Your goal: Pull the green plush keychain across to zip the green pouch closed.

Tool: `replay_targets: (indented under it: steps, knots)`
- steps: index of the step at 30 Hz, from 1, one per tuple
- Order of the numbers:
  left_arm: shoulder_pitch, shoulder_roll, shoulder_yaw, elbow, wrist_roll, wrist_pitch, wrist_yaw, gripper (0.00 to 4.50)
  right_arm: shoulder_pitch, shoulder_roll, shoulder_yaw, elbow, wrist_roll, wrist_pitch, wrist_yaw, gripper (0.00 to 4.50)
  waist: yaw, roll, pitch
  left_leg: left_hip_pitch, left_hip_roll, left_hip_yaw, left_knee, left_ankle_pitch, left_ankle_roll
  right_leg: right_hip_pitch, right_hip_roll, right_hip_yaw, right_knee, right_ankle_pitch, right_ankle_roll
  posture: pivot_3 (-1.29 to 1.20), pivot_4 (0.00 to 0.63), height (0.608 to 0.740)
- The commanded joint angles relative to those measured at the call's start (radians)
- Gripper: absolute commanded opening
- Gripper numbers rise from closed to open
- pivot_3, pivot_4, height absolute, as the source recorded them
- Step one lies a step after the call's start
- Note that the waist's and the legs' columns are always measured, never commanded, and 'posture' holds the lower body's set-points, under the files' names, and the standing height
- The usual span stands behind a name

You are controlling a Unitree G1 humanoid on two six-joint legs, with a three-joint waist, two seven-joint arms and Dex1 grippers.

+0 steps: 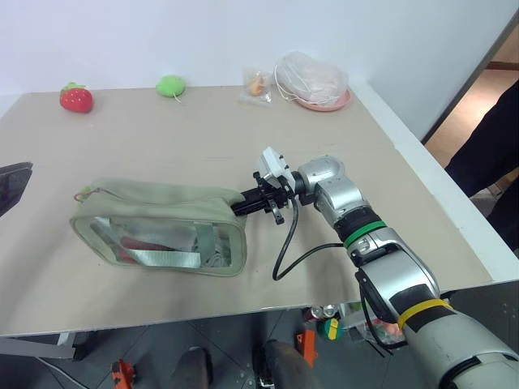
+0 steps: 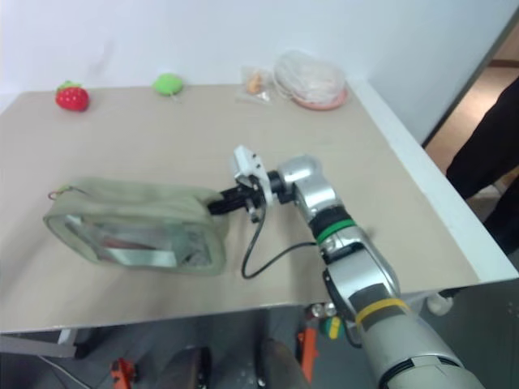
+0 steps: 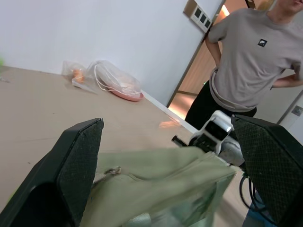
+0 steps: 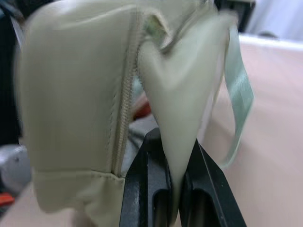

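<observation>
The green pouch lies on its side on the beige table, its clear panel facing me and red items inside. My right gripper is at the pouch's right end. In the right wrist view it is shut on a fold of the pouch's fabric beside the zipper seam. My left gripper stands wide open near the pouch's left end, nothing between its fingers. A bit of red cord shows at the pouch's left end. The green plush keychain is at the table's far edge.
A red strawberry plush and a rounded green plush sit at the table's far edge. Plastic bags on a pink plate lie at the far right. A person stands beyond the table's right edge.
</observation>
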Motion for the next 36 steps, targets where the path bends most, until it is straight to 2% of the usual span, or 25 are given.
replay_targets:
  steps: [1, 4, 5, 10, 17, 23, 33, 36]
  knots:
    - [-0.027, 0.036, -0.001, -0.030, -0.043, -0.006, 0.026, 4.50, -0.038, 0.015, -0.031, 0.179, -0.145, -0.193, -0.123, 0.05, -0.001, 0.000, 0.000, 0.000, 0.000, 0.000, 0.000, 0.000, 0.000, 0.000, 0.000, 0.000, 0.000, 0.000, 0.000, 0.00, 0.150, 0.740]
    - [-0.058, 0.041, -0.042, -0.017, -0.039, -0.015, 0.026, 4.50, -0.065, 0.006, -0.054, 0.208, -0.178, -0.233, -0.147, 0.05, -0.002, 0.000, 0.000, 0.001, 0.000, 0.000, 0.000, 0.000, 0.000, 0.001, 0.000, 0.000, 0.000, 0.001, 0.000, 0.00, 0.150, 0.740]
    - [-0.069, 0.041, -0.055, -0.014, -0.037, -0.017, 0.026, 4.50, -0.073, 0.007, -0.061, 0.212, -0.179, -0.230, -0.147, 0.36, -0.002, 0.000, 0.000, 0.002, 0.000, 0.000, 0.000, 0.001, -0.001, 0.000, 0.001, 0.000, 0.001, 0.001, -0.002, 0.00, 0.150, 0.740]
    - [-0.113, 0.033, -0.108, -0.003, -0.017, -0.031, 0.027, 4.50, -0.060, -0.002, -0.068, 0.181, -0.195, -0.217, -0.072, 0.36, -0.002, 0.000, 0.000, 0.001, 0.000, 0.000, -0.001, 0.002, -0.004, 0.000, 0.001, 0.000, 0.001, 0.002, -0.002, 0.00, 0.150, 0.740]
    - [-0.133, 0.006, -0.141, 0.008, 0.003, -0.052, 0.020, 4.50, -0.061, -0.026, -0.085, 0.156, -0.224, -0.226, -0.078, 0.36, -0.001, 0.000, 0.000, 0.001, 0.000, 0.000, -0.001, 0.002, -0.004, 0.000, 0.001, 0.000, 0.001, 0.002, -0.002, 0.00, 0.150, 0.740]
    - [-0.131, -0.009, -0.139, 0.022, 0.020, -0.071, 0.010, 4.50, -0.088, -0.045, -0.118, 0.136, -0.187, -0.084, -0.032, 0.36, 0.000, 0.000, 0.000, 0.001, -0.001, 0.000, -0.001, 0.003, -0.004, 0.000, -0.001, 0.000, 0.001, 0.002, -0.002, 0.00, 0.150, 0.740]
    - [-0.125, -0.026, -0.141, 0.014, 0.025, -0.084, 0.009, 4.50, -0.006, -0.040, -0.112, 0.053, -0.188, -0.052, 0.015, 0.36, 0.000, 0.000, 0.000, 0.001, 0.000, 0.000, -0.002, 0.003, -0.004, 0.000, 0.001, 0.000, 0.001, 0.002, -0.002, 0.00, 0.150, 0.740]
    - [-0.127, -0.025, -0.140, 0.016, 0.027, -0.085, 0.008, 4.50, -0.002, -0.039, -0.127, 0.048, -0.192, -0.060, -0.024, 0.36, 0.000, 0.000, 0.000, 0.001, 0.000, 0.000, -0.002, 0.003, -0.004, 0.000, 0.001, 0.000, 0.001, 0.002, -0.002, 0.00, 0.150, 0.740]
